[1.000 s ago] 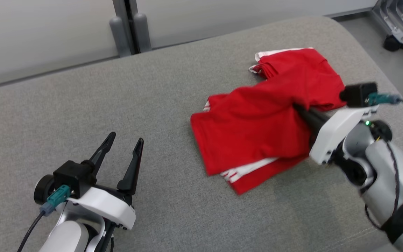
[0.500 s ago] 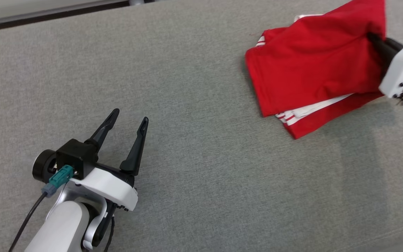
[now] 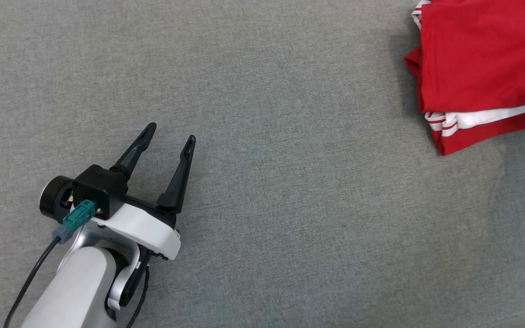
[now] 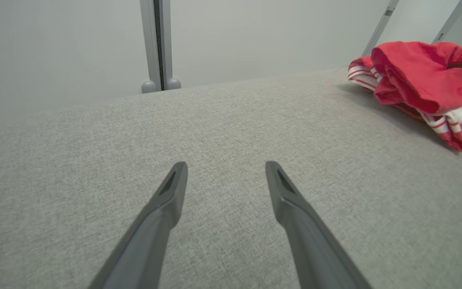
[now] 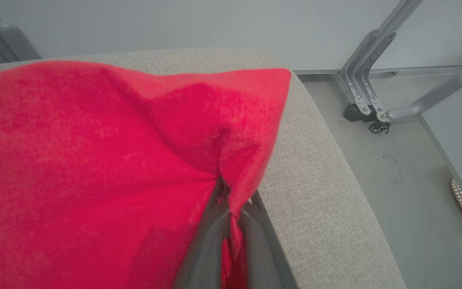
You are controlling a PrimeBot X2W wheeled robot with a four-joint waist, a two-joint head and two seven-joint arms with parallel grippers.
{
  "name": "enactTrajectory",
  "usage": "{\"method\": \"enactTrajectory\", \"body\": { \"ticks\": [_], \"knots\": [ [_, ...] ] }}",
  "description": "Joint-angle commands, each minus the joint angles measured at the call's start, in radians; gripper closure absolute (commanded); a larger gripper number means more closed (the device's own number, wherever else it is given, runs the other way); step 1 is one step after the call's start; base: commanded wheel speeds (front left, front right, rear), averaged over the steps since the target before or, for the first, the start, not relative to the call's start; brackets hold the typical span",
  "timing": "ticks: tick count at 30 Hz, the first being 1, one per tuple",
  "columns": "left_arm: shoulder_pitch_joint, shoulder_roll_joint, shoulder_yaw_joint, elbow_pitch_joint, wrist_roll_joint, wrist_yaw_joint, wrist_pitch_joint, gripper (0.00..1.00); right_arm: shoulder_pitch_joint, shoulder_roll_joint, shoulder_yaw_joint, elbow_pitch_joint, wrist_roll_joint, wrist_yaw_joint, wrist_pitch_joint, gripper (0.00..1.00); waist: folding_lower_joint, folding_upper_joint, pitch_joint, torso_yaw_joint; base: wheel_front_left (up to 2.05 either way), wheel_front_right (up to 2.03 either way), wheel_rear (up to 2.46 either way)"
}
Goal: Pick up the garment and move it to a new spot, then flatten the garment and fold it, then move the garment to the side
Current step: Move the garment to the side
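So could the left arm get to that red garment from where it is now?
Probably, though it's a long stretch. Only bare grey cushion lies between the open left gripper and the red garment, which sits far to its right, pinched by the shut right gripper.

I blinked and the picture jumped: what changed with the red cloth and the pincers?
The head view tilted down, so the red garment now sits at its upper right corner, looking less bunched. The right pincer stays shut on it. The left pincer stays open and empty above the grey cushion.
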Motion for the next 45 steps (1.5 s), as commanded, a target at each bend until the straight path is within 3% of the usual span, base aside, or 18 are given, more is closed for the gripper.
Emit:
{"method": "enactTrajectory", "body": {
  "ticks": [1,2,13,21,27,35,45],
  "knots": [
    [-0.014,0.001,0.002,0.004,0.003,0.005,-0.006,0.00,-0.032,0.023,-0.008,0.071,-0.035,-0.002,-0.030,0.36,0.0000,0.0000,0.000,0.007,0.00,0.00,0.00],
    [-0.012,0.001,0.002,0.008,0.001,0.006,-0.008,0.00,-0.042,0.032,-0.009,0.094,-0.053,-0.002,-0.045,0.00,0.0000,0.0000,-0.004,0.008,0.00,0.00,0.00],
    [0.048,0.002,0.032,0.052,-0.035,0.021,-0.067,0.00,-0.031,0.111,-0.026,0.155,-0.163,-0.002,-0.228,0.00,0.0000,0.0000,-0.149,-0.006,0.00,0.00,0.00],
    [0.134,-0.008,0.118,0.045,-0.092,0.068,-0.152,0.00,0.046,0.174,-0.047,0.079,-0.151,-0.002,-0.398,0.00,0.0000,0.0000,-0.303,-0.001,0.00,0.00,0.00],
    [0.230,-0.018,0.177,0.001,-0.139,0.086,-0.178,0.00,0.185,0.195,-0.096,-0.070,-0.158,-0.002,-0.425,0.00,0.0000,0.0000,-0.399,0.011,0.00,0.00,0.00],
    [0.348,-0.001,0.198,0.009,-0.136,0.139,-0.170,0.00,0.486,0.219,-0.255,-0.347,-0.243,-0.002,-0.426,0.00,0.0000,0.0000,-0.475,0.040,0.00,0.00,0.00],
    [0.417,0.004,0.178,0.042,-0.100,0.162,-0.184,0.00,0.860,0.328,-0.389,-0.659,-0.357,-0.002,-0.426,0.00,0.0000,0.0000,-0.511,0.064,0.00,0.00,0.00]
  ]
}}
